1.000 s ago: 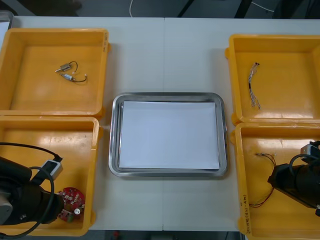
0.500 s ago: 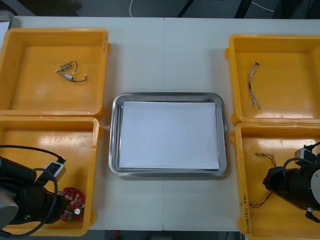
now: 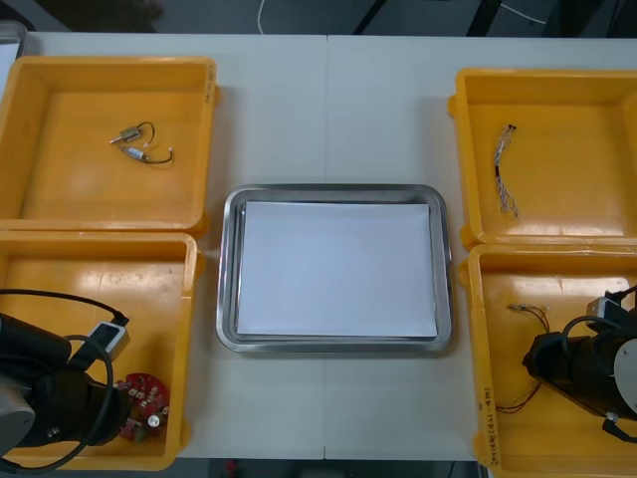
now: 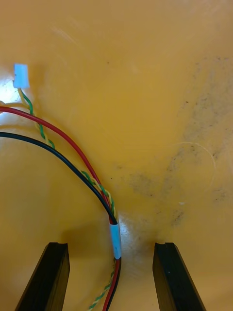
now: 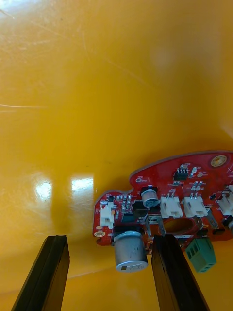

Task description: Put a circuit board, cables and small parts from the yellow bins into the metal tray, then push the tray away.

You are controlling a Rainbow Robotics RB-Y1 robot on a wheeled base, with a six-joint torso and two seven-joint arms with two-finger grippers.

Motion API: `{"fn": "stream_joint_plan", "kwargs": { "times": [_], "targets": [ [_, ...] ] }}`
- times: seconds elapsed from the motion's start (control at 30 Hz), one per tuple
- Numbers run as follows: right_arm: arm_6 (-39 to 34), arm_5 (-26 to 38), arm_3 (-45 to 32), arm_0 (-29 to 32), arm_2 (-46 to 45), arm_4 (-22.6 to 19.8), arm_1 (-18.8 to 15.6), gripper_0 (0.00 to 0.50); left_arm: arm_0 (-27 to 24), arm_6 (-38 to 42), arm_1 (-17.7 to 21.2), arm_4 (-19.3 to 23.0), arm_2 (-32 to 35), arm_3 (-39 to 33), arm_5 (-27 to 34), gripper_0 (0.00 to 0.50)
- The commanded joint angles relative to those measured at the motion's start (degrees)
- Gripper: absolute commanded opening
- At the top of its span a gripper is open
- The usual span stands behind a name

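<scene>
— Where are my claws?
— Your left claw (image 5: pixel 109 238) is low in the near left yellow plastic bin (image 3: pixel 189 299), fingers (image 5: pixel 43 277) apart, with the edge of the round red circuit board (image 5: pixel 165 194) between them; its silver cylinder (image 5: pixel 130 250) sits just inside the right finger.
— And the right?
— Your right claw (image 4: pixel 111 245) is down in the near right yellow bin (image 3: pixel 476 329), fingers apart too, astride the red, black and green-yellow twisted cable (image 4: pixel 111 214) at its white sleeve (image 4: pixel 115 240); whether they touch it you cannot tell.
— The tray?
— Your shiny metal tray (image 3: pixel 229 269), white inside, lies on the light counter (image 3: pixel 328 119) between the bins, well apart from both claws; small metal parts (image 3: pixel 129 136) lie in the far left bin (image 3: pixel 109 62)
</scene>
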Motion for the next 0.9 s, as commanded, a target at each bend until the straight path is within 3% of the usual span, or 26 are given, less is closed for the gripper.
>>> {"fn": "stream_joint_plan", "kwargs": {
  "times": [0.03, 0.1, 0.13, 0.17, 0.2, 0.53, 0.57, 0.6, 0.67, 0.7, 0.9],
  "targets": [
    [-2.3, -2.4, 1.4, 1.5, 1.6, 0.4, 0.7, 0.5, -0.9, -5.4, 2.2, -0.6, -1.0, 0.0, -1.1, 0.5],
    [-2.3, -3.6, 2.3, 1.5, 2.1, 0.6, 0.7, 0.5, -0.9, -5.4, 2.2, -0.6, -1.2, 0.1, -1.6, 0.446],
    [-2.3, -4.4, 3.0, 1.5, 2.3, 0.6, 0.7, 0.5, -0.9, -5.4, 2.2, -1.0, -1.5, 0.1, -1.8, 0.359],
    [-2.4, -4.8, 3.4, 1.5, 2.6, 0.5, 0.7, 0.5, -0.9, -5.3, 2.2, -1.3, -1.8, 0.1, -2.2, 0.114],
    [-2.4, -4.7, 3.5, 1.5, 2.6, 0.6, 0.7, 0.5, -0.9, -5.1, 2.2, -1.6, -2.2, 0.1, -2.4, 0.002],
    [-2.7, -3.6, 3.5, 1.2, 2.6, 0.3, 0.7, 0.5, -0.9, -4.2, 2.2, -1.8, -2.2, 0.1, -2.8, 0.001],
    [-2.7, -3.3, 3.5, 1.1, 2.6, 0.2, 0.7, 0.401, -0.9, -4.2, 2.2, -1.8, -2.1, 0.0, -2.8, 0.0],
    [-2.8, -3.1, 3.4, 1.1, 2.6, 0.1, 0.7, 0.239, -0.9, -4.1, 2.2, -1.7, -1.8, 0.0, -2.8, 0.0],
    [-2.9, -2.6, 3.3, 1.0, 2.6, 0.0, 0.7, 0.069, -0.9, -4.1, 2.2, -1.3, -1.2, 0.0, -2.8, 0.0],
    [-3.1, -2.4, 3.2, 0.9, 2.6, 0.0, 0.7, 0.011, -0.9, -4.2, 2.2, -1.2, -0.6, 0.0, -2.6, 0.0],
    [-3.2, -0.2, 1.2, 0.8, 2.1, 0.4, 0.7, 0.0, -0.9, -4.7, 2.1, 0.7, 4.8, -1.6, 0.3, 0.002]
  ]
}}
